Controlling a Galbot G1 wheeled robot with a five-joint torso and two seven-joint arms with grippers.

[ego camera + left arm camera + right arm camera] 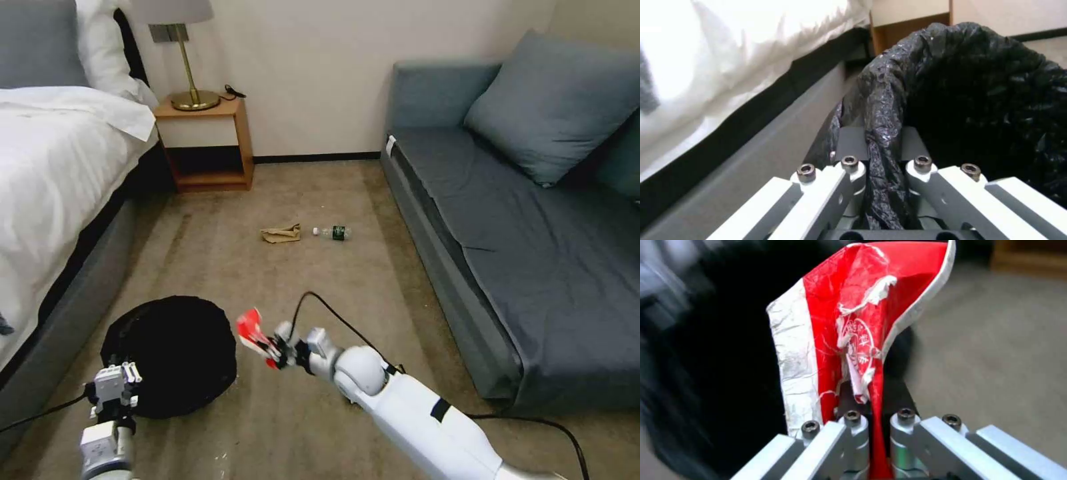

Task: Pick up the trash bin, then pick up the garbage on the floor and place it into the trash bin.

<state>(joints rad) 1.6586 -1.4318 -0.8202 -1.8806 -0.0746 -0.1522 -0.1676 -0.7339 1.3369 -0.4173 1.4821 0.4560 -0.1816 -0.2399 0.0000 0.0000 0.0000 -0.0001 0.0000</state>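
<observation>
Two grippers each pinch something: nearest, the left gripper (115, 385) is clamped on the bag-lined rim of the trash bin (175, 353), beside the bed (47, 200). Just right of the bin, the right gripper (275, 349) grips a red-and-white wrapper (252, 331). Farther off on the carpet (320, 280), a brown paper bag (281, 233) lies near a small bottle (333, 232), apart

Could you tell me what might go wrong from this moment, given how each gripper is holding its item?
1. The right gripper pinches the crumpled red-and-white wrapper by one end, beside the rim of the black-bagged trash bin; released here, it could land on the carpet.
2. The left gripper clamps a thin fold of crinkly black bag; the liner may slip or tear.
3. The crumpled brown paper bag and small clear bottle lie farther off.
</observation>
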